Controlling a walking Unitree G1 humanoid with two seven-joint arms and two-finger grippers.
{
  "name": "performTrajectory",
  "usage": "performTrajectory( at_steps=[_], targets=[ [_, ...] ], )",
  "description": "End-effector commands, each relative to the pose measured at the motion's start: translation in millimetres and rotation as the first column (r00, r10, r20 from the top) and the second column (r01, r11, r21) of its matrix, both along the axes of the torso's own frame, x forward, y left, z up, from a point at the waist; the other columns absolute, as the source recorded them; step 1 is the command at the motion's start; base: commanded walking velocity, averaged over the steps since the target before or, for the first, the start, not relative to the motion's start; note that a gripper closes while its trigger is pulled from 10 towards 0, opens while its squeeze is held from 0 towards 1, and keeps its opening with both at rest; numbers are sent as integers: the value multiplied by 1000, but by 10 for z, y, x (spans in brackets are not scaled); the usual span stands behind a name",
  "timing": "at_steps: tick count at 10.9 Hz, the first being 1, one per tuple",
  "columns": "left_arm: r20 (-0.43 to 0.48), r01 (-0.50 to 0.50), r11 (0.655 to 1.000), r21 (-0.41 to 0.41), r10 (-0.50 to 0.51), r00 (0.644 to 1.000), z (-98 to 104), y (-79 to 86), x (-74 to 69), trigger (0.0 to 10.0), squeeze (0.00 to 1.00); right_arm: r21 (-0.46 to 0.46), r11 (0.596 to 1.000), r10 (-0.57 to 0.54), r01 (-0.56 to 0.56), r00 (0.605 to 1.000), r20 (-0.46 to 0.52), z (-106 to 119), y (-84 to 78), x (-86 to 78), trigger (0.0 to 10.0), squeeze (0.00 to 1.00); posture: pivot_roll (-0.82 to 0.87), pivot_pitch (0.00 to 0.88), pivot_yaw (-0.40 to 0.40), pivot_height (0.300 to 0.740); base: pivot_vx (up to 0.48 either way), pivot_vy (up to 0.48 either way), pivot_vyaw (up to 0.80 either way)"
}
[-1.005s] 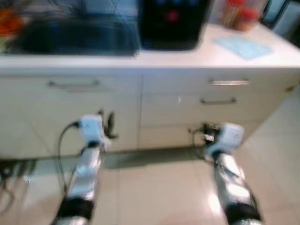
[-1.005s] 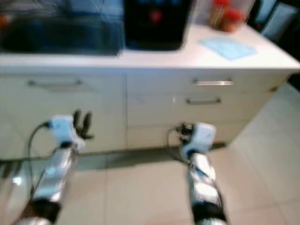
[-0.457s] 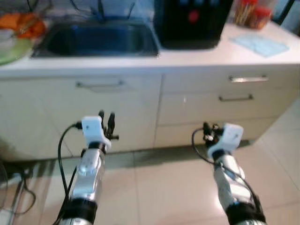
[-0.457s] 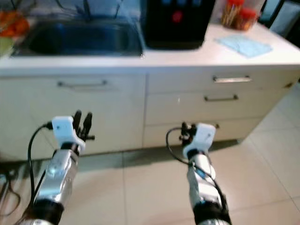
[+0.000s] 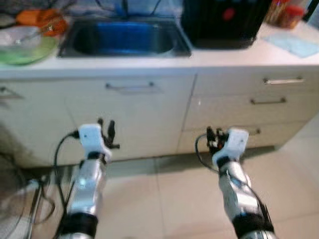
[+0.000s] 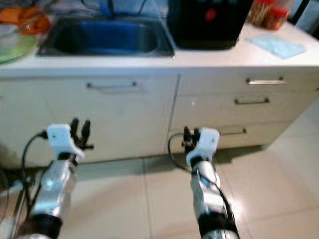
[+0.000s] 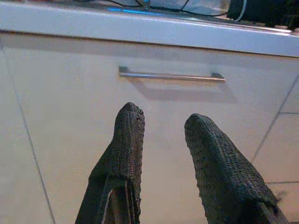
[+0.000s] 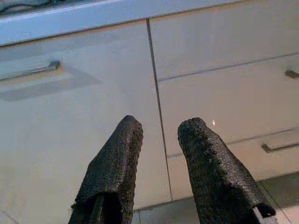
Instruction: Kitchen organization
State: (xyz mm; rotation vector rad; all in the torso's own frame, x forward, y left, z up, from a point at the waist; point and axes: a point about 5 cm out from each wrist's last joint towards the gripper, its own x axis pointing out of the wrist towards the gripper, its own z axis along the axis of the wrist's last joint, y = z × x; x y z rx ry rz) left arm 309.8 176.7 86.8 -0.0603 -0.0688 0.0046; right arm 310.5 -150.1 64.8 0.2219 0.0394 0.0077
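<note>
A: What was there to organise at that moment, and where?

B: Nothing in hand. Likely targets sat on the pale cream worktop (image 5: 209,59): a green round plate (image 5: 27,50) holding a clear bowl at 10 o'clock, orange items (image 5: 37,19) behind it, red-lidded clear jars (image 6: 269,12) at 1 o'clock, and a light blue flat cloth (image 6: 277,45) just beside them. All were well apart from both arms.

A: Handling guess?

B: Bowl and jars looked rigid, smooth, probably slippery and breakable; I'd have taken a jar around its body below the lid. The cloth looked limp and light; pinch an edge. Frames were too blurred to say more.

A: End effectors?

B: Left end effector (image 7: 161,126) was empty, fingers moderately apart, aimed at the cream cabinet door with the slim metal bar handle (image 7: 170,76) under the stainless steel sink (image 5: 124,39). Right end effector (image 8: 159,128) was empty with a similar moderate gap, aimed at the seam between that door and the cream drawer stack (image 6: 249,102). Both were held low, short of the fronts.

A: Room?

B: Black boxy appliance (image 6: 207,22) at 12 o'clock, right of the sink. Glossy beige tiled floor (image 5: 169,199), reflective, possibly slick. Cables (image 5: 35,199) lay on the floor at 8 o'clock.
</note>
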Motion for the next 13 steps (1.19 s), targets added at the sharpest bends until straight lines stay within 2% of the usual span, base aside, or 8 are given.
performTrajectory(
  at_steps=[1,4,8,13],
  targets=[
    [-4,12,1000,6,-12,1000,8,-42,1,10000,0,-4,1000,-18,18,1000,-7,-4,-70,1,10000,0,192,57,-52,740,0,0,0],
    [-6,11,1000,-7,-11,1000,9,-49,-1,10000,0,-5,1000,-8,8,1000,-3,-1,-58,3,10000,0,192,57,-52,740,284,0,681],
    [-4,6,1000,-5,-6,1000,16,-49,-4,10000,0,-10,1000,-1,1,1000,-13,-16,-56,-1,10000,0,193,56,-55,740,305,0,0],
    [-3,6,1000,-5,-6,1000,19,-48,-5,10000,0,-4,1000,4,-4,1000,-10,-17,-47,1,10000,0,194,54,-55,740,305,0,554]
  ],
)
